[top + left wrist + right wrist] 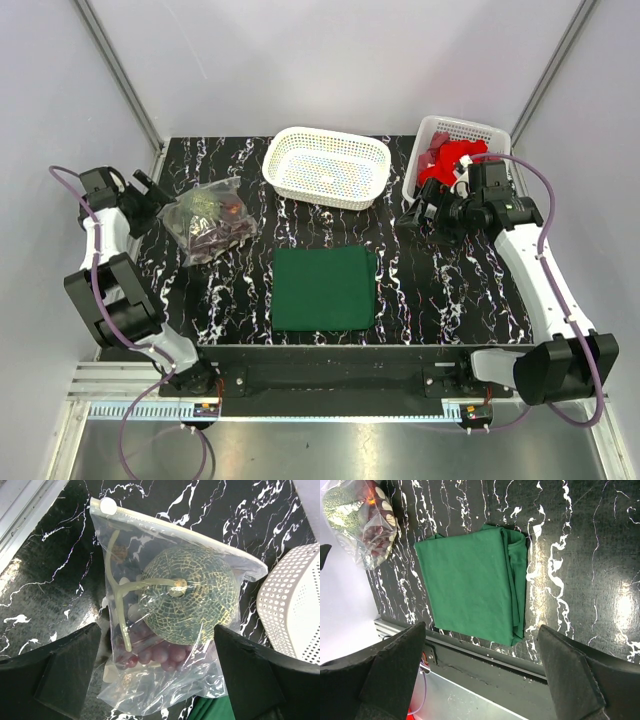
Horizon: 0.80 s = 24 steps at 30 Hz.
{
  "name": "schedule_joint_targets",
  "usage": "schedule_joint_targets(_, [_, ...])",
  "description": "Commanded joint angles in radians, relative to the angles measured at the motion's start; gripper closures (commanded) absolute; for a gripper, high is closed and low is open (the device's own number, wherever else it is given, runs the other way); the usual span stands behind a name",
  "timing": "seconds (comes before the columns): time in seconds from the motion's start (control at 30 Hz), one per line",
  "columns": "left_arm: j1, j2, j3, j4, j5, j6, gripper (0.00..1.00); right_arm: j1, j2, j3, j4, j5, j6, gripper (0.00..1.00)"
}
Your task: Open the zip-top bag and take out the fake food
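Zip-top bag, sealed, left of the green cloth
Top view: limp, crinkly film is seen. Left wrist view: the left gripper is spread wide over it; the fake food inside is judged light, and the slippery film is best pinched at the stiffer zip strip. Right wrist view: the right gripper is held apart over the cloth.

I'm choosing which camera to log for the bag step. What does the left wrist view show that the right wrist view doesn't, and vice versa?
Only left wrist: the seal strip and white slider of the zip-top bag, plus a white basket. Only right wrist: the whole folded outline of the green cloth and the near edge of the table. Both: the bag with the green ball and red berry clusters inside, lying on the marbled table.
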Motion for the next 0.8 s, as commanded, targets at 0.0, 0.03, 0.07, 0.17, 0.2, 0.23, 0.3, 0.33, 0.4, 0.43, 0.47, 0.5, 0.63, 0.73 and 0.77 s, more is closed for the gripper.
schedule_joint_targets(0.0, [0.039, 0.071, 0.021, 0.042, 0.042, 0.035, 0.01, 0.006, 0.026, 0.043, 0.033, -0.018, -0.023, 0.00])
schedule_joint_targets(0.03, [0.045, 0.086, 0.030, 0.048, 0.065, 0.030, 0.01, 0.006, 0.027, 0.049, 0.036, -0.032, -0.023, 0.00])
schedule_joint_targets(0.07, [0.050, 0.102, 0.036, 0.053, 0.069, 0.024, 0.01, 0.006, 0.036, 0.052, 0.036, -0.043, -0.021, 0.00])
schedule_joint_targets(0.17, [0.056, 0.154, 0.061, 0.073, 0.085, 0.004, 0.01, 0.006, 0.059, 0.069, 0.037, -0.110, -0.041, 0.00])
schedule_joint_targets(0.2, [0.057, 0.163, 0.065, 0.096, 0.095, -0.003, 0.01, 0.006, 0.064, 0.074, 0.034, -0.119, -0.056, 0.00])
schedule_joint_targets(0.23, [0.059, 0.186, 0.071, 0.110, 0.103, -0.011, 0.01, 0.005, 0.068, 0.077, 0.034, -0.127, -0.064, 0.00])
schedule_joint_targets(0.3, [0.066, 0.208, 0.081, 0.163, 0.147, -0.042, 0.01, 0.006, 0.079, 0.081, 0.036, -0.142, -0.079, 0.00])
schedule_joint_targets(0.33, [0.066, 0.232, 0.082, 0.183, 0.167, -0.055, 0.01, 0.006, 0.088, 0.088, 0.037, -0.145, -0.082, 0.00])
schedule_joint_targets(0.4, [0.066, 0.257, 0.090, 0.247, 0.215, -0.091, 0.01, 0.006, 0.110, 0.095, 0.033, -0.150, -0.085, 0.00])
schedule_joint_targets(0.43, [0.066, 0.278, 0.091, 0.271, 0.233, -0.104, 0.02, 0.006, 0.115, 0.101, 0.034, -0.156, -0.085, 0.00])
schedule_joint_targets(0.47, [0.065, 0.290, 0.091, 0.295, 0.249, -0.118, 0.02, 0.006, 0.125, 0.106, 0.036, -0.162, -0.085, 0.00])
schedule_joint_targets(0.5, [0.065, 0.301, 0.099, 0.320, 0.261, -0.138, 0.04, 0.006, 0.130, 0.108, 0.036, -0.164, -0.085, 0.00])
schedule_joint_targets(0.63, [0.057, 0.347, 0.134, 0.352, 0.307, -0.158, 0.39, 0.006, 0.136, 0.109, 0.033, -0.161, -0.095, 0.00])
schedule_joint_targets(0.73, [0.028, 0.372, 0.154, 0.372, 0.341, -0.160, 0.69, 0.006, 0.148, 0.109, 0.033, -0.164, -0.108, 0.00])
schedule_joint_targets(0.77, [0.010, 0.378, 0.157, 0.371, 0.350, -0.169, 0.76, 0.006, 0.154, 0.112, 0.030, -0.170, -0.118, 0.00])
